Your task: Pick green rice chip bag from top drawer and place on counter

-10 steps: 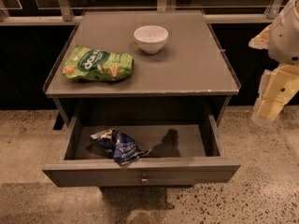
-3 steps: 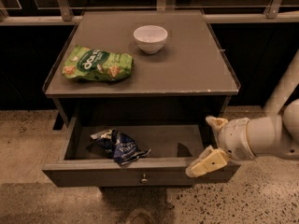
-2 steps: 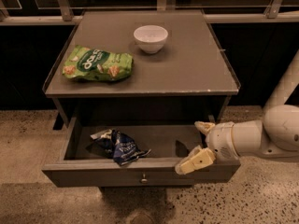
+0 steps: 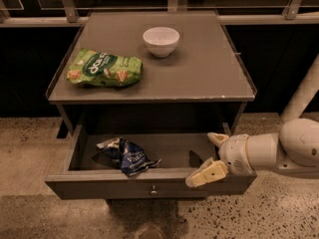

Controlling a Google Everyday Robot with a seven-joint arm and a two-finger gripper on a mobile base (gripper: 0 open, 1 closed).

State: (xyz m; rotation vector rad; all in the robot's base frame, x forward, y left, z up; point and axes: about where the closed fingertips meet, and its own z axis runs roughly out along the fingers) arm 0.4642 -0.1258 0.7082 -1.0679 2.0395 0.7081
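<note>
The green rice chip bag (image 4: 130, 157) is dark blue with white lettering and a silvery edge, the top drawer (image 4: 99, 189) and counter (image 4: 199, 68) grey-brown, the gripper (image 4: 201, 159) at the drawer's right end white with cream fingers, the bowl (image 4: 161, 40) white, the snack bag (image 4: 103, 68) bright green, the floor (image 4: 30, 148) speckled beige.

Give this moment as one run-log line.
claw: open, at top drawer right end | green rice chip bag: in drawer, ungripped | counter: target absent

The gripper (image 4: 212, 157), at four o'clock in the camera view, has two cream-yellow wedge-shaped fingers (image 4: 207, 174), set apart, on a ribbed white wrist (image 4: 244, 153). Behind it are a smooth, bulbous white arm (image 4: 299, 143) and a pale tubular link (image 4: 305, 91).
</note>
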